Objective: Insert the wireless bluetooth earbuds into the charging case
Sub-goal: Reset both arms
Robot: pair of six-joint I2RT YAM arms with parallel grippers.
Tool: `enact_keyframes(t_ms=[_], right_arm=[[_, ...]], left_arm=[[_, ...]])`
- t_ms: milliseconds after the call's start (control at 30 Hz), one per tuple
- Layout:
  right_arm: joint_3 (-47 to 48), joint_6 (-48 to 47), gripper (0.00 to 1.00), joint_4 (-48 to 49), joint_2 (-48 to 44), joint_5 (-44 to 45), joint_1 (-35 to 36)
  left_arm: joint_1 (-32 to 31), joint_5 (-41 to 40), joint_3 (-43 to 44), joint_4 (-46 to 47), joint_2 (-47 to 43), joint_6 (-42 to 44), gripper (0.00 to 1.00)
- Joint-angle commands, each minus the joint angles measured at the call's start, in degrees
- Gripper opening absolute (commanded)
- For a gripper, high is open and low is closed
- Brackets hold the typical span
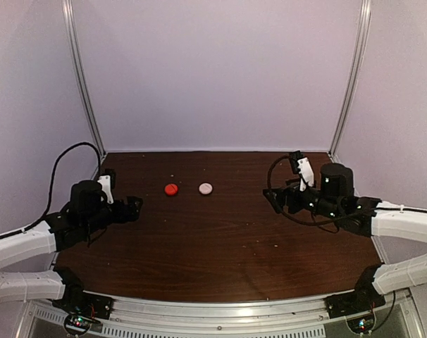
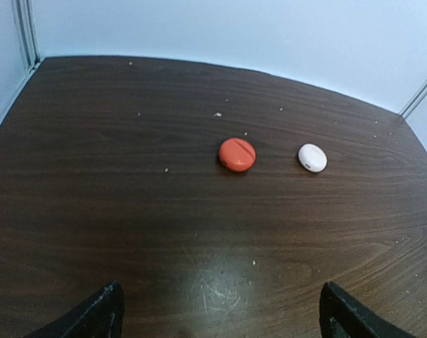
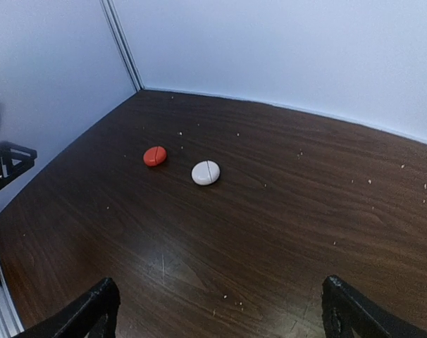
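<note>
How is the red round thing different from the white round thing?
Colour: the red case is bright red-orange and the white case is plain white.
Place: seen from above, the red case lies to the left of the white case, with a small gap between them.
What they share: both are round, flat and shut, look about the same size, and lie on the brown table.

left case (image 1: 171,189) beside right case (image 1: 205,188), on table (image 1: 220,246)

L arm (image 1: 23,248) & R arm (image 1: 405,224): white shells w/ black joints/motors. Black cables (image 1: 58,163) loop off both. Fingers (image 2: 99,313) black, wedge-shaped.
</note>
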Motion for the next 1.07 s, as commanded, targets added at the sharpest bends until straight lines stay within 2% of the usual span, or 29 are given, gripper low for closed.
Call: enact_keyframes(t_ms=[0,400,733,1033], right_arm=[[-4.16,7.03,1.00,5.30,2.86,-2.98,-0.83],[-12.87,13.42,1.00,14.46,5.77,0.11,-1.22],[-14.77,13.92,1.00,15.61,5.93,1.52,-1.53],[-14.89,13.76,1.00,16.02,5.52,1.95,-1.65]], left_arm=[[0.37,-2.98,-4.94,4.03,-2.82,-6.80,0.98],[0.37,-3.48,-6.65,7.23,3.88,-7.97,0.98],[0.37,-3.00,-5.22,8.64,8.90,-7.70,0.98],[0.37,-1.87,-5.47,10.35,8.89,-6.64,0.98]])
